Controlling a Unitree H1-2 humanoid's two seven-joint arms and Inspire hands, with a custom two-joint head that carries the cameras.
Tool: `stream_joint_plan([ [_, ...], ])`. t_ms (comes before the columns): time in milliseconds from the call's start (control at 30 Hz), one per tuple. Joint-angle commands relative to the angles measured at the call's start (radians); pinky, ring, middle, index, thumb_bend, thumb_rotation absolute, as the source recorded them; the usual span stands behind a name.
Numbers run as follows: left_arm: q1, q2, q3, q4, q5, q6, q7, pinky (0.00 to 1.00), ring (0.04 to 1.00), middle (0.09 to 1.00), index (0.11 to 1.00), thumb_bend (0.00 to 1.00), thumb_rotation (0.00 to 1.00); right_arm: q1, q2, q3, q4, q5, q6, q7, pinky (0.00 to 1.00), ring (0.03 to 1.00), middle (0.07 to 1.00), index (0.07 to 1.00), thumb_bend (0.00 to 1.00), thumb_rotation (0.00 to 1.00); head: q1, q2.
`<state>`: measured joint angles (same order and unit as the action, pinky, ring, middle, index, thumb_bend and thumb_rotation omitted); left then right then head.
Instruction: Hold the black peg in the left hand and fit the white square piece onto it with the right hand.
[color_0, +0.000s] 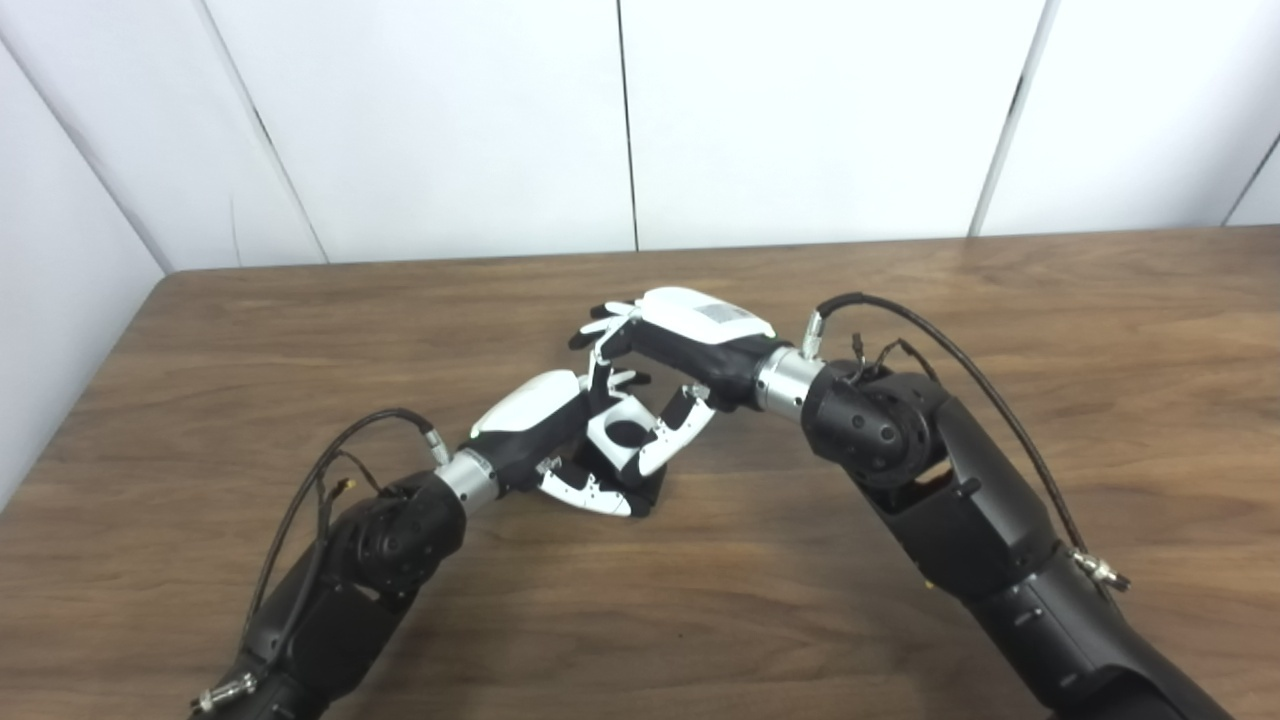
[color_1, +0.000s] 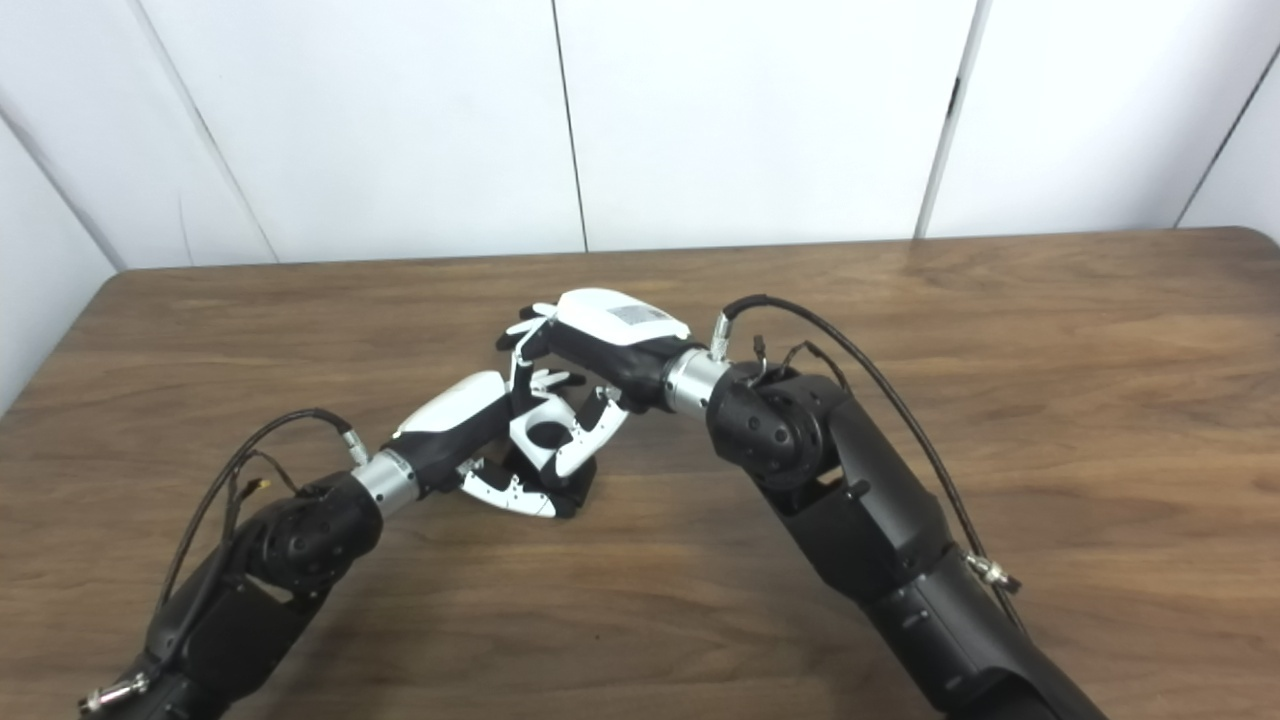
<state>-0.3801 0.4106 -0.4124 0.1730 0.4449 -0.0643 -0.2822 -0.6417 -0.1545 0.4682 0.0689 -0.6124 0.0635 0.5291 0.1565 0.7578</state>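
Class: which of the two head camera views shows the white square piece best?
Neither by much; the left eye view edges it. The white square piece, with its dark round hole, sits between the fingers of both hands and looks slightly larger there. The right eye view shows the same face, equally hemmed in.

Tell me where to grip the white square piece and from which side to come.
Grip the white square piece by its outer edges, coming from the right and above as the right hand does, so its round centre hole stays free. The left hand crowds its left and lower side; the black peg is hidden.

Lab: bare table (color_0: 300, 330) (white panels (color_0: 800, 120))
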Motion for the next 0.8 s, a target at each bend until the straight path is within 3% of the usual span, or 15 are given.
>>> stream_joint_plan([
  [0, 0.071, 0.046, -0.029, 0.047, 0.057, 0.104, -0.082, 0.98, 1.000, 0.973, 0.630, 0.83, 0.15, -0.037, 0.013, 0.000, -0.006, 0.004, -0.017, -0.023, 1.00, 0.972, 0.874, 0.481, 0.52, 0.14, 0.001, 0.002],
  [767, 0.081, 0.043, -0.035, 0.036, 0.060, 0.104, -0.074, 0.96, 0.997, 0.964, 0.613, 0.84, 0.14, -0.036, 0.006, 0.005, 0.116, -0.001, -0.024, -0.072, 1.00, 0.969, 0.868, 0.482, 0.52, 0.14, 0.010, 0.008],
])
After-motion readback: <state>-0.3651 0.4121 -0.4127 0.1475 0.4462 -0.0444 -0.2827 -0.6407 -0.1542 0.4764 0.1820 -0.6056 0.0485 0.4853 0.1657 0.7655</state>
